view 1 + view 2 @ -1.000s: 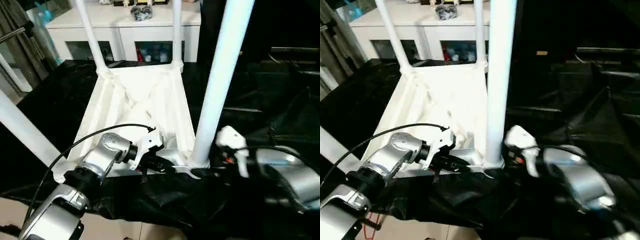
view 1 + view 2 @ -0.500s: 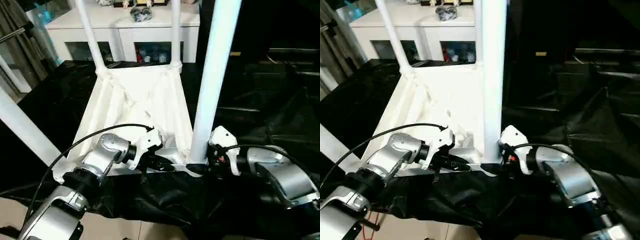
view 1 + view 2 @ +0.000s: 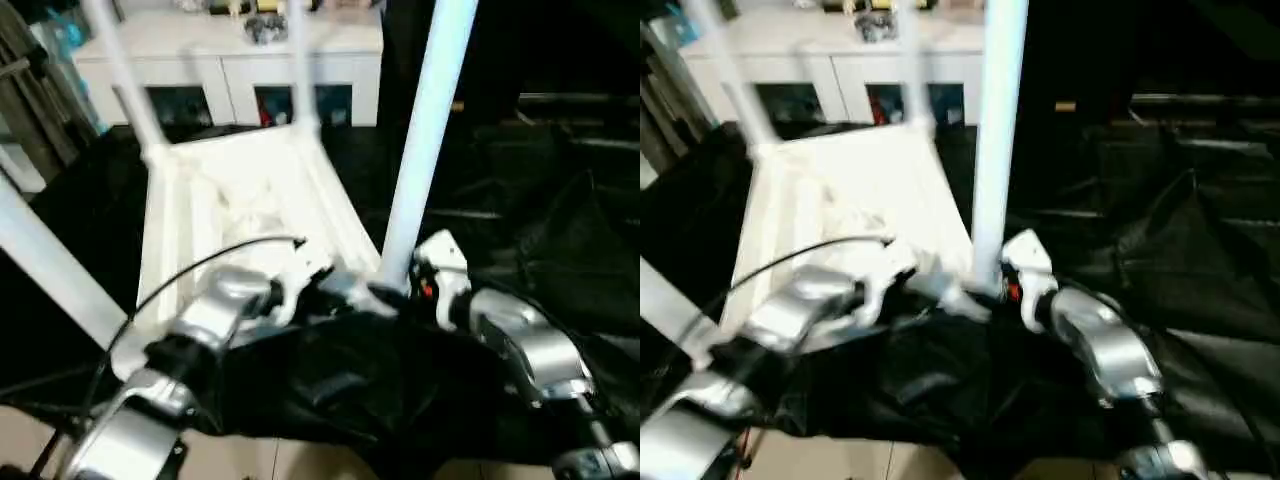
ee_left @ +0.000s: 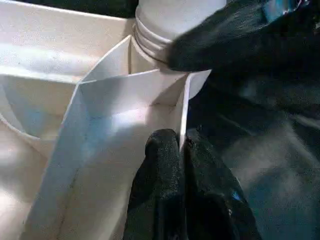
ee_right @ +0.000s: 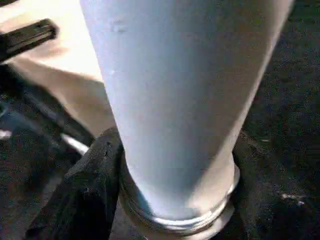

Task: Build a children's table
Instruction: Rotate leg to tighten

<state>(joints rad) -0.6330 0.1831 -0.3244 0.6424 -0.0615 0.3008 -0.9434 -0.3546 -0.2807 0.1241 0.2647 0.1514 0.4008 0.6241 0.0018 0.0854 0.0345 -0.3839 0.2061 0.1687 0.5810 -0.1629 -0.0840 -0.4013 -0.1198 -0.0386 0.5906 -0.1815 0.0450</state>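
The white tabletop (image 3: 230, 190) lies upside down on black cloth, ribbed underside up. Two far legs (image 3: 298, 60) stand in its back corners, and another leg (image 3: 50, 265) slants out at the near left. The near-right leg (image 3: 420, 150) stands upright in its corner socket. My right gripper (image 5: 175, 200) clasps this leg just above the socket, with one black finger (image 5: 95, 170) on each side. My left gripper (image 4: 181, 145) is shut on the thin rim wall of the tabletop (image 4: 115, 95) right beside that socket.
A white cabinet (image 3: 230, 60) with glass doors stands behind the tabletop. Crumpled black cloth (image 3: 520, 200) covers the surface to the right and in front. A black cable (image 3: 200, 270) arcs over my left forearm. Pale floor (image 3: 30, 440) shows at the near left.
My right gripper has moved in from the right and closed around the base of the near-right leg. The whole view has shifted, so the camera moved. The left gripper keeps its hold.
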